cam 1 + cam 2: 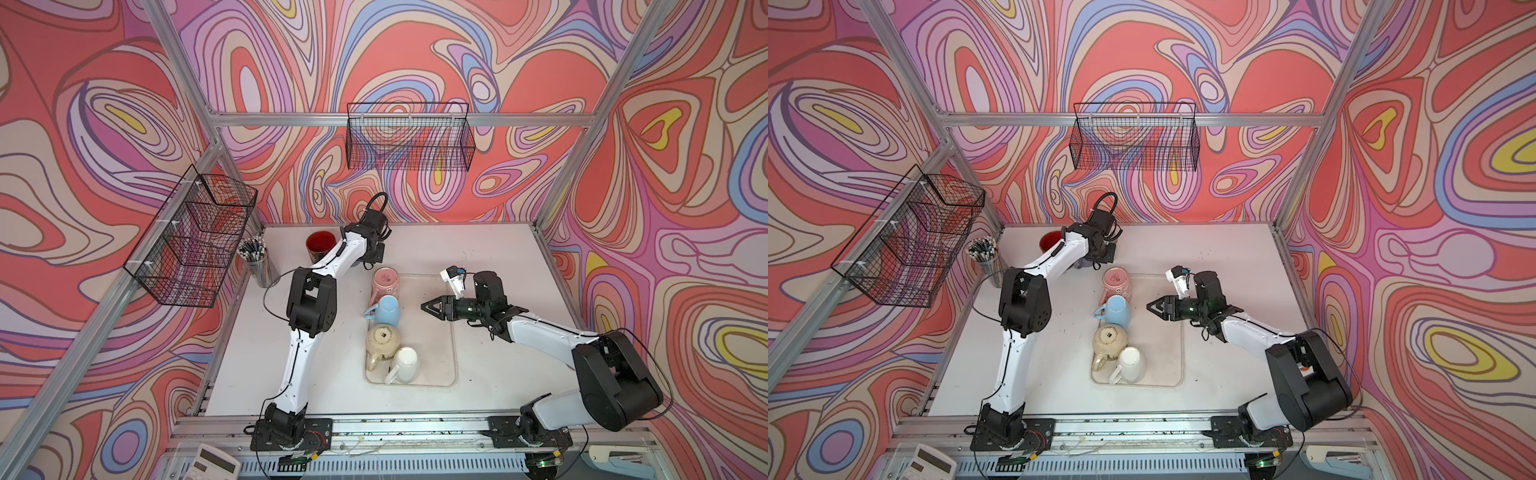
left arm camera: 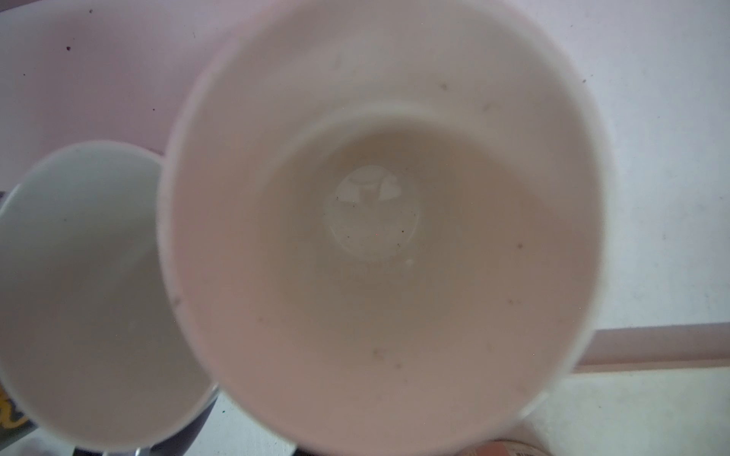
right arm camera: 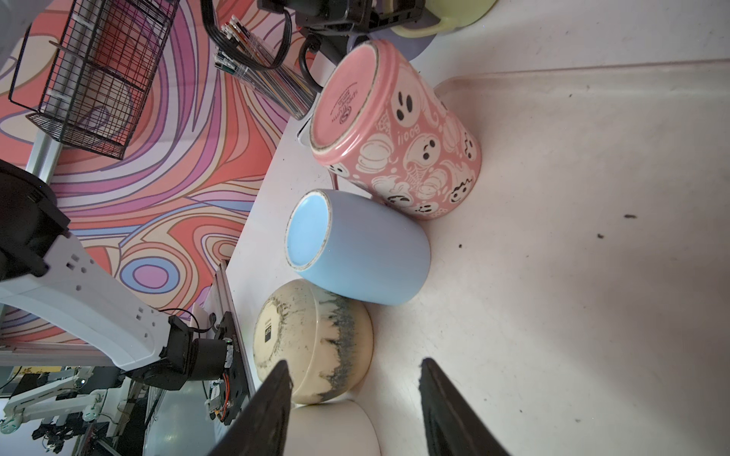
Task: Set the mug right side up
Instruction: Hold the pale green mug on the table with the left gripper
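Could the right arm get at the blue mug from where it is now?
Probably yes. The right end effector is open and points at the blue mug across bare tray, with nothing between. The pink mug and cream mug sit close on either side, so it looks tight.

Wire basket (image 1: 409, 137), hung on far wall. Compartmented wire basket (image 1: 191, 241), hung on left wall. Clear holder of pencils (image 1: 261, 270), stood far left on desk (image 1: 478, 249). Calculator (image 1: 214, 463), lay at near left edge.
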